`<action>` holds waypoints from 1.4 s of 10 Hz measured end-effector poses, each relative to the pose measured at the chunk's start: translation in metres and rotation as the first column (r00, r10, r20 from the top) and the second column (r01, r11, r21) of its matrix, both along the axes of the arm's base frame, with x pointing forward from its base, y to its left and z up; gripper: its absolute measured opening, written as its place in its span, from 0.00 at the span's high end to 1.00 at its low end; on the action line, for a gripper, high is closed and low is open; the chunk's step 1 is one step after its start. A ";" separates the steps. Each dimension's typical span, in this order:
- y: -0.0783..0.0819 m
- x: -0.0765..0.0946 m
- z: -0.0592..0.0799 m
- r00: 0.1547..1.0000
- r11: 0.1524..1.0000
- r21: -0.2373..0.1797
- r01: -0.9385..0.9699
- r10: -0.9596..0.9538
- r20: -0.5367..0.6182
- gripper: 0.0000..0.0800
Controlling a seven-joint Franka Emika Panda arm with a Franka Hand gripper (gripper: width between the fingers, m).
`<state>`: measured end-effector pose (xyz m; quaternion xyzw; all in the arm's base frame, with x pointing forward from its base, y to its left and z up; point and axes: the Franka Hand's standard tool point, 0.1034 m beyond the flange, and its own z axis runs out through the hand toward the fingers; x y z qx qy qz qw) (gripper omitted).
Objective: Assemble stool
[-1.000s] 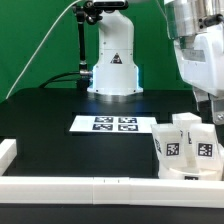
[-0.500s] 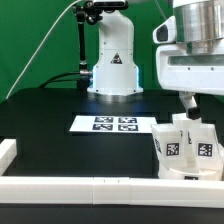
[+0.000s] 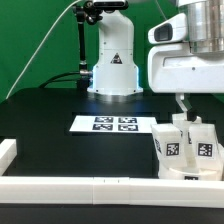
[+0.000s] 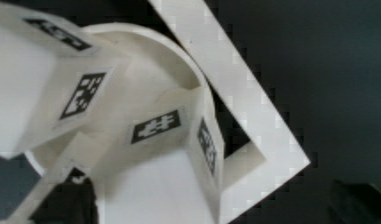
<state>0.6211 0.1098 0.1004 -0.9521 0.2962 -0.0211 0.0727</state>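
Observation:
The stool parts stand in a tight cluster at the exterior view's lower right: short white blocky legs (image 3: 172,148) with black-and-white tags, close to the white front wall. In the wrist view the round seat (image 4: 142,60) and tagged legs (image 4: 160,130) fill the left half of the picture, very close. My gripper (image 3: 198,110) hangs just above the cluster, and one dark finger (image 3: 184,104) shows over the legs. In the wrist view a dark finger (image 4: 54,195) shows beside a leg. The jaws look open, with nothing gripped.
The marker board (image 3: 112,124) lies on the black table in the middle. The arm's white base (image 3: 112,65) stands behind it. A low white wall (image 3: 90,186) runs along the front edge, with a white block (image 3: 6,150) at the left.
My hand has turned almost in place, over the cluster of legs. The stool parts have not moved.

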 end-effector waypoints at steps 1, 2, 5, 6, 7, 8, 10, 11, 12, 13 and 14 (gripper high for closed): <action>0.001 0.000 0.001 0.992 0.992 -0.012 -0.127 0.127 0.016 0.19; 0.000 0.001 0.001 0.953 0.953 -0.032 -0.302 0.303 0.033 0.19; -0.005 0.002 0.000 0.795 0.796 -0.069 -0.602 0.605 0.046 0.19; -0.007 0.002 0.000 0.744 0.745 -0.083 -0.662 0.666 0.047 0.19; -0.007 0.003 -0.001 0.693 0.694 -0.097 -0.713 0.719 0.051 0.19; -0.009 0.005 -0.004 0.537 0.540 -0.169 -0.825 0.841 0.065 0.19; -0.008 0.004 -0.007 0.325 0.325 -0.220 -0.920 0.945 0.034 0.19; -0.008 0.003 -0.008 0.252 0.248 -0.230 -0.941 0.968 0.012 0.19; -0.007 0.002 -0.010 0.162 0.155 -0.237 -0.959 0.987 -0.014 0.19; -0.006 0.000 -0.013 0.105 0.094 -0.232 -0.968 0.994 -0.036 0.19; -0.005 -0.001 -0.018 0.090 0.077 -0.216 -0.973 0.995 -0.050 0.19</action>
